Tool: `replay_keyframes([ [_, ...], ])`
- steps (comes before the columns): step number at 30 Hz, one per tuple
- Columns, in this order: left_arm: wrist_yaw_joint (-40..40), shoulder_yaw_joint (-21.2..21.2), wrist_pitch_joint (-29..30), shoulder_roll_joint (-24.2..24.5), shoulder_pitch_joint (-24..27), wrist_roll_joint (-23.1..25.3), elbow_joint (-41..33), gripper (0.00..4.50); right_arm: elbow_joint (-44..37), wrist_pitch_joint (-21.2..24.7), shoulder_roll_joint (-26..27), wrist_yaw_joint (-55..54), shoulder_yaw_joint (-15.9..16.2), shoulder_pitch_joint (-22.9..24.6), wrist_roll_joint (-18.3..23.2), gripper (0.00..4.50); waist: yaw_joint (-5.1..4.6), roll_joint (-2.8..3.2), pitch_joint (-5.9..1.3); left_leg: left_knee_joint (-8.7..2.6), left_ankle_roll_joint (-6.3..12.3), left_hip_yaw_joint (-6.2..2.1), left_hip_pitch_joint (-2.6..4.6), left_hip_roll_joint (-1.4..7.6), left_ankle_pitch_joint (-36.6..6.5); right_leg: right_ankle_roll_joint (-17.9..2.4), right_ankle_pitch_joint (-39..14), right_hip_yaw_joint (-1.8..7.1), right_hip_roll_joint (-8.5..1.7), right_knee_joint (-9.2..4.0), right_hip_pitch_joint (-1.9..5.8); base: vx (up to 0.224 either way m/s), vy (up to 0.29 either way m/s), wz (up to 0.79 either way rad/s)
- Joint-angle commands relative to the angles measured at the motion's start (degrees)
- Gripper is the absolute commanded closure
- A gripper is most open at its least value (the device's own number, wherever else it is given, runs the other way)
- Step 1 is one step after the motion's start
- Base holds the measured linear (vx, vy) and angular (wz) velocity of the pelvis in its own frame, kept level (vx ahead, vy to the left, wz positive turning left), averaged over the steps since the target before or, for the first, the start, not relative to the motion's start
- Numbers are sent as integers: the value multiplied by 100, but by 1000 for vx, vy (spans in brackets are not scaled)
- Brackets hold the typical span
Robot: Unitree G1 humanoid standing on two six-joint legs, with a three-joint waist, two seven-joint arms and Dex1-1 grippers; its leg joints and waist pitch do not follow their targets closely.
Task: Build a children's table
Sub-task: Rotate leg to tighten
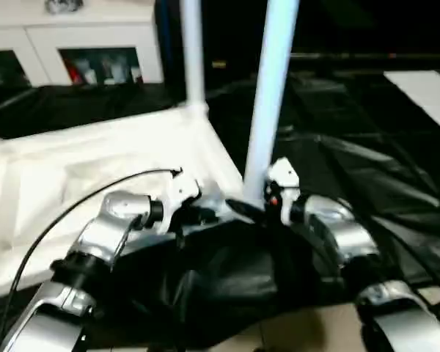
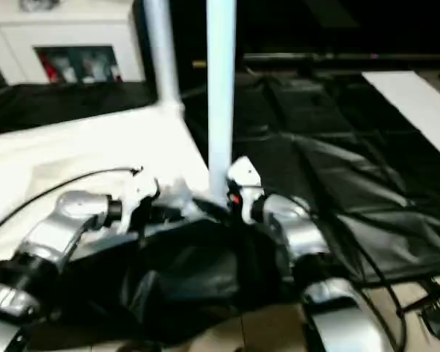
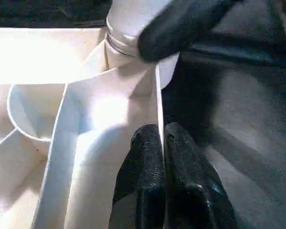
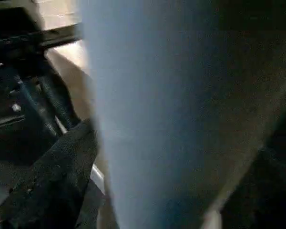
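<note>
The white tabletop [image 1: 95, 169] lies underside up on black cloth. Two white legs stand upright in its corner sockets: a far one [image 1: 193, 51] and a near one [image 1: 271, 95]. My left gripper [image 3: 162, 131] is shut on the tabletop's thin rim [image 3: 158, 95], just beside the near leg's socket [image 3: 128, 43]. My right gripper [image 1: 253, 205] sits at the base of the near leg [image 4: 171, 119], jaws standing wide around it. One of its black fingers [image 3: 181, 24] lies against the leg's collar. Whether the finger presses on the collar is unclear.
Black cloth [image 1: 352, 147] covers the floor around and under the tabletop. A white cabinet with glass doors [image 1: 95, 44] stands at the back left. A flat white board [image 1: 425, 95] lies at the far right. A black cable [image 1: 73, 213] loops over my left forearm.
</note>
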Motion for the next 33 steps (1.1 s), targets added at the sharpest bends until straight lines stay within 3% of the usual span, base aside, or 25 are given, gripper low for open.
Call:
replay_keyframes([
  [1,-268,-16,-140,-19,13,-262,-181,450,-201,121,-103,280,106,66,85,47,-17,7,-380,-382,207,-31,150,236,-1633,-1205,-1695,285,-443,-476,251,0,0,0],
  [4,-344,-9,-103,32,43,-289,-235,450,-306,177,-190,441,145,112,86,47,-6,-8,-372,-396,153,-51,131,231,-1664,-1042,-2073,282,-461,-509,256,0,0,0],
  [7,-537,-6,-21,170,90,-321,-306,450,-397,354,-295,713,169,139,97,72,-17,1,-370,-405,129,-64,130,234,-1715,-1012,-2187,275,-452,-517,243,0,0,0],
  [11,-629,-1,3,202,116,-331,-326,450,-457,425,-303,757,194,160,128,104,-17,13,-376,-408,105,-65,143,239,-1743,-1042,-2126,276,-447,-515,231,0,0,0],
  [22,-419,39,-18,190,135,-239,-279,450,-579,556,-243,750,205,282,118,194,-15,-22,-385,-403,141,-63,116,236,-1576,-1054,-1943,274,-452,-489,253,0,0,0],
  [28,387,315,154,-152,-139,-196,10,450,-105,583,244,-393,40,190,-32,222,-61,-17,-360,-413,16,-78,150,216,-1768,-908,-2473,273,-470,-547,210,0,0,0],
  [32,768,367,189,-310,-303,-106,156,450,298,484,563,-1258,-67,28,-172,245,-182,-21,-352,-412,-71,-102,147,186,-1913,-823,-2724,256,-474,-578,205,0,0,0],
  [33,1251,406,279,-475,-483,30,345,450,632,547,881,-2070,-207,-163,-210,247,-205,-19,-353,-410,-53,-104,142,189,-1928,-807,-2746,260,-474,-583,206,0,0,0],
])
